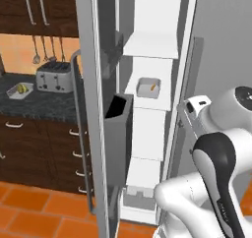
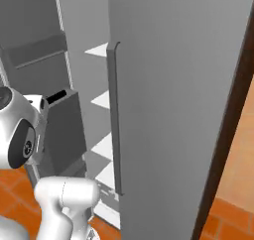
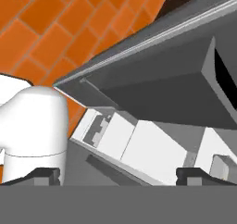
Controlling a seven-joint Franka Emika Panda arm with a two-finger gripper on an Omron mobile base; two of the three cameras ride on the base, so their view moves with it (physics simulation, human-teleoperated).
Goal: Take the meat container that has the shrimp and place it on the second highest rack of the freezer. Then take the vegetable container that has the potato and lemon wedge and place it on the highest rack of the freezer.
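Observation:
The freezer [image 1: 147, 133] stands open with its white shelves in sight. A small white meat container [image 1: 148, 88] with the orange shrimp [image 1: 153, 87] rests on the second highest rack [image 1: 147, 100], below the highest rack [image 1: 150, 49]. The vegetable container [image 1: 19, 90], holding a yellow lemon wedge [image 1: 22, 88] and a brown potato, sits on the dark counter at the far left. My gripper [image 3: 119, 176] is open, fingertips [image 3: 44, 174] far apart with nothing between them, looking along the freezer's lower shelves from outside.
The freezer door [image 1: 91, 109] swings out to the left, with a grey bin [image 1: 118, 138] on its inner side. A toaster [image 1: 53, 75] stands on the counter [image 1: 44, 104]. The fridge's other door [image 2: 168, 110] stays closed on the right. Orange tile floor [image 1: 29, 207] lies below.

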